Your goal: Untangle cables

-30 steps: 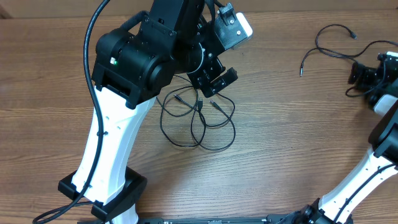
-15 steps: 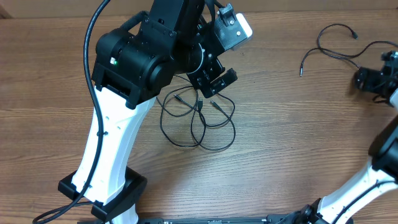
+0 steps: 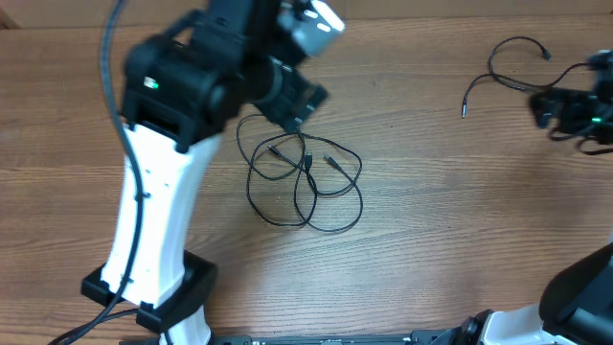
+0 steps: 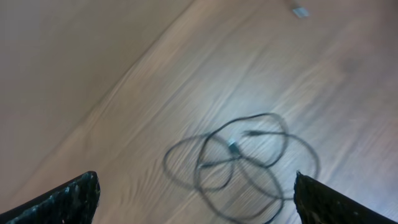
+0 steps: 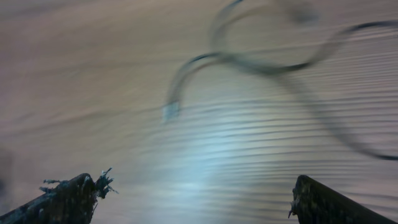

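Judging from how the cords lie, we are between pulls: one cord is already apart and the rest wait in a knot. Nearest to us, around the middle of the bench [image 3: 431, 240] and a little left of centre, sits the tangle [image 3: 305, 182] of cables, several thin black loops crossing over one another with small plug ends pointing into the middle. Nothing touches it.

Just beyond it hangs our left gripper [image 3: 295, 103], jaws spread wide and empty; its wrist view looks down on the loops from well above.

Farther off, toward the far right corner, a loose strand [image 3: 508, 59] lies by itself, well apart from the knot, its plug [image 3: 464, 110] toward the centre. Our right gripper [image 3: 554, 110] hovers beside it near the right edge, also wide open and holding nothing.

Next, we think, the right gripper should drop onto one outer loop or a plug end and close on that cord alone. Then it should draw it sideways, clear of the crossings, without dragging the whole bundle.
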`<state>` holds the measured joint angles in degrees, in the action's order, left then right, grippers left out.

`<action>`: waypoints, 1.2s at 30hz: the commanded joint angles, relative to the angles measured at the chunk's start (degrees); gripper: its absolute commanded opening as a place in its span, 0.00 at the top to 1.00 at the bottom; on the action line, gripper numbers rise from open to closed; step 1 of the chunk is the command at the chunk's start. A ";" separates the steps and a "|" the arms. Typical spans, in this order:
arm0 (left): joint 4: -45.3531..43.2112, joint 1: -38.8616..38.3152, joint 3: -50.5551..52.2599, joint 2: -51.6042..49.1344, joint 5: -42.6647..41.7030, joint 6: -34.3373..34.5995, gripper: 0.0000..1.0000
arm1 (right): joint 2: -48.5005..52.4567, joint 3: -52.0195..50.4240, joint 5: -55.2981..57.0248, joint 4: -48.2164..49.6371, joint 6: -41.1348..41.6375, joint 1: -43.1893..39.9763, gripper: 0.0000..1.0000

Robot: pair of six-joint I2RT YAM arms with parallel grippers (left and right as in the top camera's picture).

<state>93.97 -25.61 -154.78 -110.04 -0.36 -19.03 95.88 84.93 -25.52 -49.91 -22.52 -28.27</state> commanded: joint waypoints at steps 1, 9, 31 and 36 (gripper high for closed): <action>0.52 6.78 -0.20 -0.33 0.98 3.80 0.00 | -1.64 -0.02 -4.17 -3.10 1.57 5.86 0.00; 0.11 19.69 -0.20 -2.19 -1.16 4.96 0.00 | -1.60 -0.11 -4.15 -7.04 9.27 23.39 0.00; -2.93 30.80 -0.20 -9.35 -3.69 7.72 0.00 | 8.92 -0.33 3.48 9.42 43.65 67.30 0.00; -2.38 34.62 -0.20 -11.52 -4.04 7.96 0.00 | 13.99 -0.33 3.39 13.81 45.05 71.14 0.00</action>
<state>91.33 7.29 -154.76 -119.22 -3.07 -12.14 108.77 84.73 -23.35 -37.26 19.29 41.41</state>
